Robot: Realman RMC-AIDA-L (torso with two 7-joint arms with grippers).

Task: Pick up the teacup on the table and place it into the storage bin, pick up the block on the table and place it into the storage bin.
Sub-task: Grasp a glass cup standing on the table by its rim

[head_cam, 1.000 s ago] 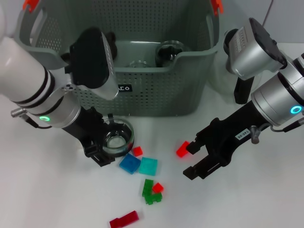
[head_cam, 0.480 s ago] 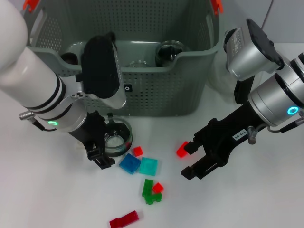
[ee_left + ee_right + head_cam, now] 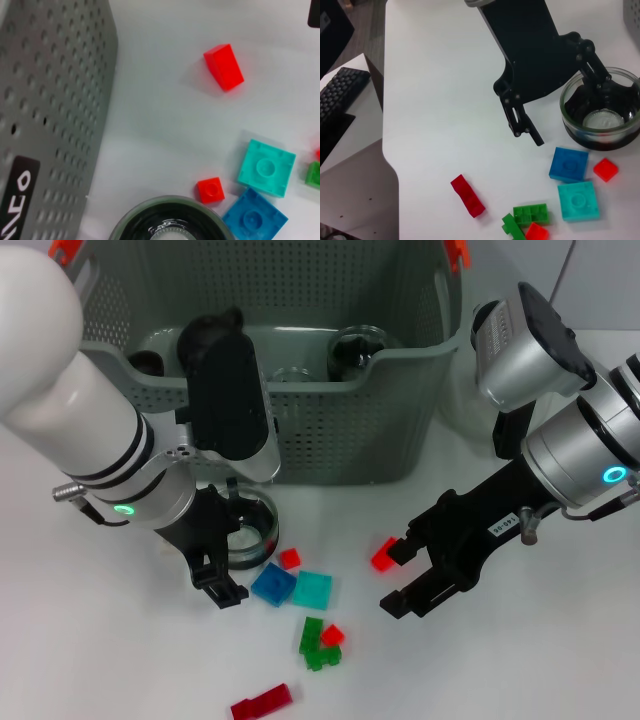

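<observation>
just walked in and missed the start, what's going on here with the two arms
The left gripper is down on the table at a glass teacup in front of the grey storage bin, one finger inside the cup and one outside; it has not lifted it. The right gripper hovers open beside a red block, not gripping it. More blocks, blue, teal, green and dark red, lie scattered on the white table. The bin already holds some glassware.
</observation>
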